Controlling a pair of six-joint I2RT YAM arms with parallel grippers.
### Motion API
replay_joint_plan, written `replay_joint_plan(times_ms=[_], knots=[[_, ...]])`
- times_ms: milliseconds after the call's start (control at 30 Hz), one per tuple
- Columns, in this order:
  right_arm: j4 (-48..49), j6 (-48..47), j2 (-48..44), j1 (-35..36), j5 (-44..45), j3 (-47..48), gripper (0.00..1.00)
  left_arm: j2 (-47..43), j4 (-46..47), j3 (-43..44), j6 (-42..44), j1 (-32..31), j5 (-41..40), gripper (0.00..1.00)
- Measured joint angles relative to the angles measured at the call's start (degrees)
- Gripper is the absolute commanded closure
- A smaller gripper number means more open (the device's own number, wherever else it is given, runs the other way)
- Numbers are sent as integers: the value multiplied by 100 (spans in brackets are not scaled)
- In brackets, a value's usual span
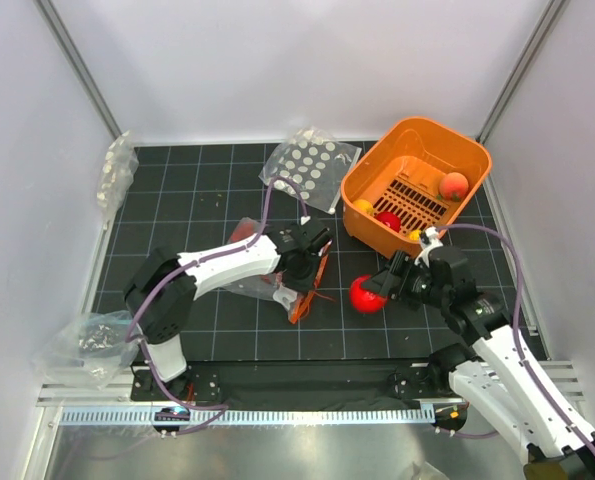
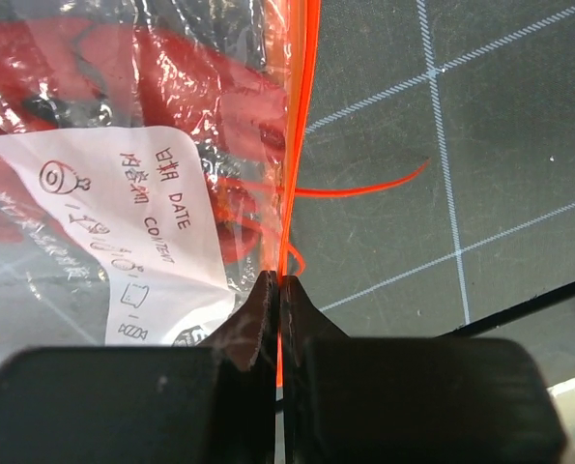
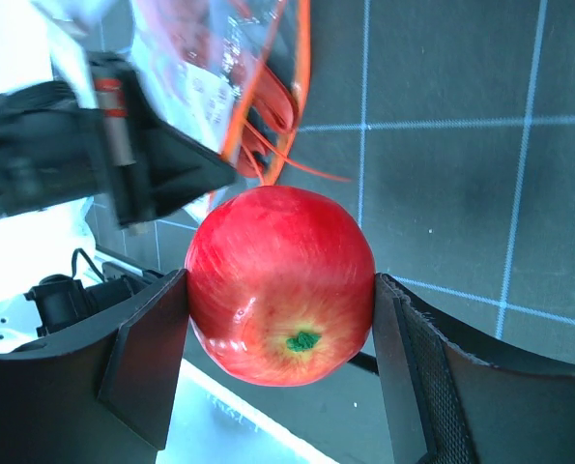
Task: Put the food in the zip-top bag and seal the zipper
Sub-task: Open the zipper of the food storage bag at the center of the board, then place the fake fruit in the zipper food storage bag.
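Pinching shut on the zipper (image 2: 301, 116), the left fingers (image 2: 268, 304) meet with no gap, and the orange-red strip runs up from their tips along the edge of the zip-top bag (image 2: 36, 290). The left wrist view shows what the overhead one cannot: the red toy food (image 2: 181, 87) lies inside the clear plastic above a white date label (image 2: 142, 242), just left of the strip, while a few thin red tentacles (image 2: 364, 189) stick out past the strip over the desk (image 2: 500, 193). The right fingers (image 3: 152, 358) stand wide and clamp a red apple (image 3: 277, 280) from both sides; it is held up off the desk. Their own camera shows the bag's mouth and the other arm's fingers just beyond the apple. From above, the apple sits just right of the bag, near it but apart. Farther back, an orange basket (image 1: 369, 172) holds a peach-coloured fruit (image 1: 455, 185), a red fruit (image 1: 388, 220) and a yellow fruit (image 1: 362, 206). A bag of white discs (image 1: 312, 163) lies to the basket's left, and two crumpled clear bags (image 1: 117, 170) lie at the left edge.
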Motion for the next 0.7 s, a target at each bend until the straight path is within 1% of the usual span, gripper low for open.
replay_joint_plan(times_ms=[133,233,367,500,700], knots=[[367,238,42,68,-94,-479,83,-153,-144,39,11,0,-63,100],[645,382,216,144,-105,-647,83,-256,-315,190,17,0,-160,100],[1366,678,529,315,-138,-876,83,-415,-466,380,15,0,-337,100],[2260,1082,1137,780,11,-1169,84,-588,-531,424,11,0,-446,100],[3458,1436,2374,1473,354,-1082,84,-649,-599,442,-81,0,-490,100]])
